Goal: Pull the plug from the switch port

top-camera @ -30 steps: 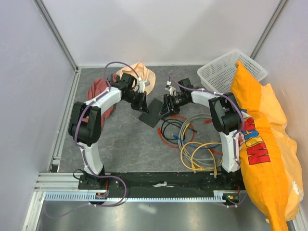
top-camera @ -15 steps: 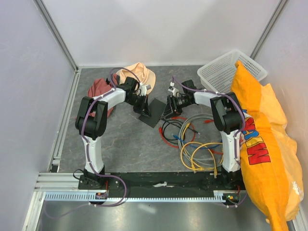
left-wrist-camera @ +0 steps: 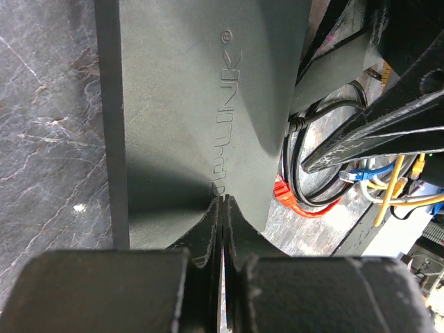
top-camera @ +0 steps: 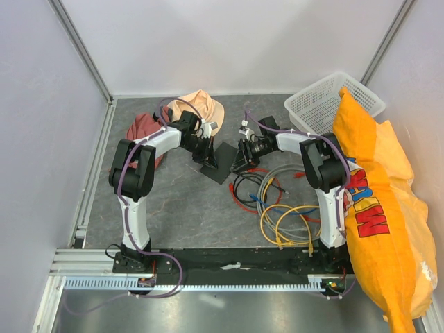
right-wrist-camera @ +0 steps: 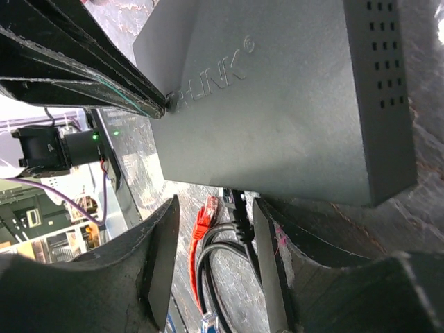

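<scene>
The switch (top-camera: pixel 223 162) is a flat black box lying on the grey table between both arms. My left gripper (top-camera: pixel 207 152) is shut, and its joined tips (left-wrist-camera: pixel 222 202) press down on the switch's top (left-wrist-camera: pixel 187 104) beside the embossed logo. A black plug (right-wrist-camera: pixel 238 208) sits in a port on the switch's near edge (right-wrist-camera: pixel 277 104), its black cable trailing away. My right gripper (right-wrist-camera: pixel 215 258) is open and straddles that plug. One finger (right-wrist-camera: pixel 272 263) stands close beside the plug. The other finger (right-wrist-camera: pixel 161 260) stands apart, with a loose red plug (right-wrist-camera: pixel 205 216) in the gap.
Black, red, grey, yellow and blue cables (top-camera: pixel 277 205) are coiled near the right arm. A peach hat (top-camera: pixel 198 107) and a red cloth (top-camera: pixel 142 128) lie at the back left. A white basket (top-camera: pixel 331 104) and an orange bag (top-camera: pixel 378 208) fill the right side.
The left arm folded in, its elbow drawn closer to the switch, then held still with its shut tips on the switch. The right jaws have narrowed around the black plug.
</scene>
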Available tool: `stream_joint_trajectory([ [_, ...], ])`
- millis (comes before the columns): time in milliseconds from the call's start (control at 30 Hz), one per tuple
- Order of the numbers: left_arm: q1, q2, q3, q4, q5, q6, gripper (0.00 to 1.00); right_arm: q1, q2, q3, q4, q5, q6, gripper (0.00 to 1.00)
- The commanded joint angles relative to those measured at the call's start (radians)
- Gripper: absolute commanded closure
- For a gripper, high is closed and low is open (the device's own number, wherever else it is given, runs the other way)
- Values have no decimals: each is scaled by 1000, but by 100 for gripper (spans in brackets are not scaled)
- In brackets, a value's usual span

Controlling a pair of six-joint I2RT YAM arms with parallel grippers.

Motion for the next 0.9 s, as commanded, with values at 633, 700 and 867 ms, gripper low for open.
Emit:
stream_joint_trajectory([
  [633, -8, 49, 5, 6, -99, 18, 98, 11, 77, 13, -19, 96, -32, 58],
  [700, -8, 50, 2, 6, -102, 27, 98, 11, 80, 16, -17, 99, -32, 60],
  [867, -7, 49, -2, 4, -117, 40, 98, 11, 76, 14, -20, 122, -32, 66],
])
